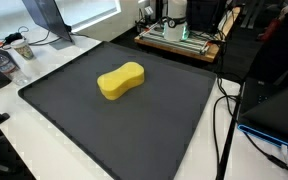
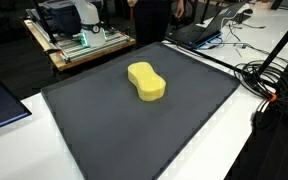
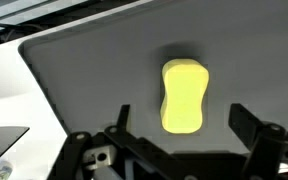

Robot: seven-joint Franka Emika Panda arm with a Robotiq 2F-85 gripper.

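Wrist view showed the claw (image 3: 181, 118) spread wide and empty, its two fingers high above a yellow sponge (image 3: 183, 97). The sponge lay flat on a dark grey mat (image 3: 94, 70), its long axis running from twelve to six o'clock, its waist pinched in. In both exterior views the sponge (image 1: 121, 81) (image 2: 146, 81) sat a little toward twelve o'clock of the mat's middle, alone, with the white worktop (image 1: 54, 55) around the mat. A laptop (image 2: 199, 35) and loose cables (image 2: 269, 80) lay well apart toward two o'clock.

As a judgement, a clean grip would call for centring the claw over the narrow waist, fingers at three and nine o'clock, and coming straight down. Soft foam squashes, so a gentle squeeze should serve. No brand, label or writing could be read anywhere.
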